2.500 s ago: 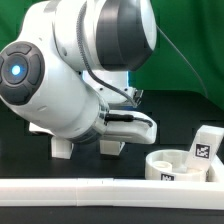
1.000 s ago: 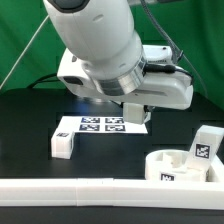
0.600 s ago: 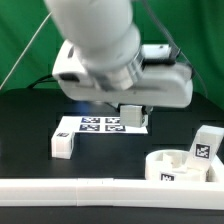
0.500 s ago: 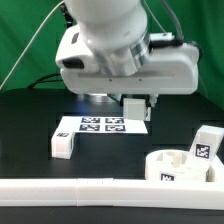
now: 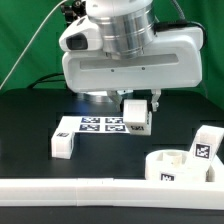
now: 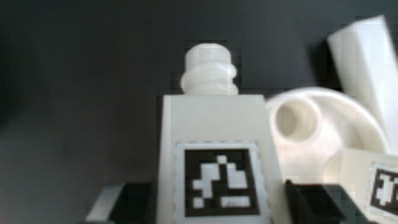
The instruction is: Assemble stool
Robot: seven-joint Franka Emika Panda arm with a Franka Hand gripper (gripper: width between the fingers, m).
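My gripper (image 5: 137, 108) is shut on a white stool leg (image 5: 136, 115) and holds it in the air above the right end of the marker board (image 5: 90, 126). In the wrist view the leg (image 6: 217, 130) sits between the dark fingers (image 6: 118, 202), tag facing the camera, its threaded peg (image 6: 210, 68) pointing away. The round rimmed seat disc (image 5: 178, 166) lies at the exterior view's lower right, and its rim (image 6: 317, 112) shows beyond the held leg. Another leg (image 5: 205, 143) stands at the seat's far right. A third leg (image 5: 63, 143) lies left of the marker board.
The long white L-shaped rail (image 5: 80, 186) runs along the front edge, in front of the seat. The table is black with a green backdrop behind. A white piece (image 6: 366, 50) shows beyond the seat in the wrist view.
The arm has risen from low over the table, carrying the leg up. Over the last few seconds the leg has shifted towards the exterior view's right, above the marker board's edge.
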